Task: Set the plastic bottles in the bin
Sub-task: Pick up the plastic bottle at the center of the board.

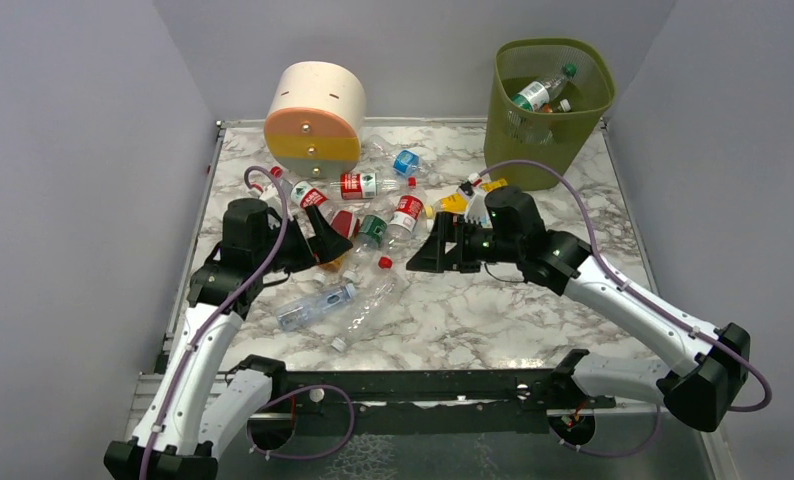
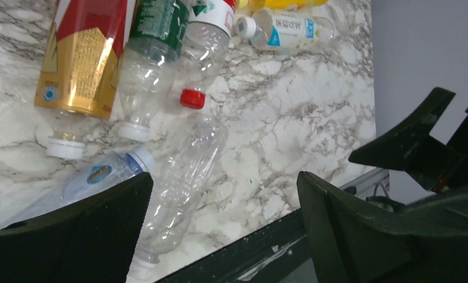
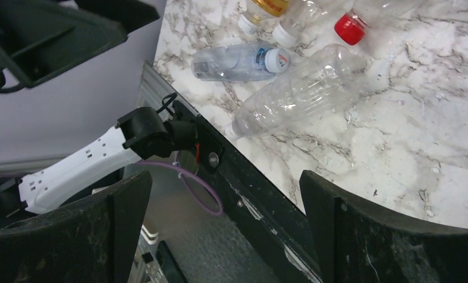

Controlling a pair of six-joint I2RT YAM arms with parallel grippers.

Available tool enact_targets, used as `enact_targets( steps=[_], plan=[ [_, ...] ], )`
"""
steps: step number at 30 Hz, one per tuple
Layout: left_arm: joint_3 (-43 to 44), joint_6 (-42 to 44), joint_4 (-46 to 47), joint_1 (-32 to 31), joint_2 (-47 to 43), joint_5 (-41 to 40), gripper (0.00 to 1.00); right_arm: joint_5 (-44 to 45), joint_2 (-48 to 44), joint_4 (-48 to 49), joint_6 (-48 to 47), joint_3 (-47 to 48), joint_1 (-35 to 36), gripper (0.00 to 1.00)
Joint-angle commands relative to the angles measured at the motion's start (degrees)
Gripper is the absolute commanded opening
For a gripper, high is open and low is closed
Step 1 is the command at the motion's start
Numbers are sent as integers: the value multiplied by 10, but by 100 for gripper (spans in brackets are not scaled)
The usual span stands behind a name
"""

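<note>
On either side of the plastic bottles (image 1: pixel 358 185), left gripper (image 2: pixel 224 177) and right gripper (image 3: pixel 226 175) gape empty near one clear bottle (image 1: pixel 368 310); both reaching could collide, rolling it off the table (image 1: pixel 493 320).

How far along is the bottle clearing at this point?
Early on. Done: a green-capped bottle lies in the bin, seemingly with another. In hand: nothing; the left gripper and right gripper are both open and empty. Left: about a dozen loose bottles scattered on the table.

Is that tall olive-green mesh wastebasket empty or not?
Not empty. In the overhead view, a clear plastic bottle with a green cap lies inside the olive-green mesh wastebasket, below its rim.
</note>
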Motion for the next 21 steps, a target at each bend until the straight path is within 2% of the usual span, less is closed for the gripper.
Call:
enact_targets(
  steps=[1,5,8,18,21],
  plan=[
    [0,31,-91,-12,-40,38,99,7,-24,-43,24,6,6,98],
    [-20,31,-113,-19,-80,17,99,36,-53,-104,15,25,6,99],
    [-40,31,-119,-18,-95,0,99,26,-67,-109,34,8,6,99],
    [-10,128,-176,-57,-3,-135,99,-27,-57,-89,72,-41,6,99],
    [-21,129,-168,-74,15,-117,99,-25,-39,-104,73,-27,6,99]
  ],
)
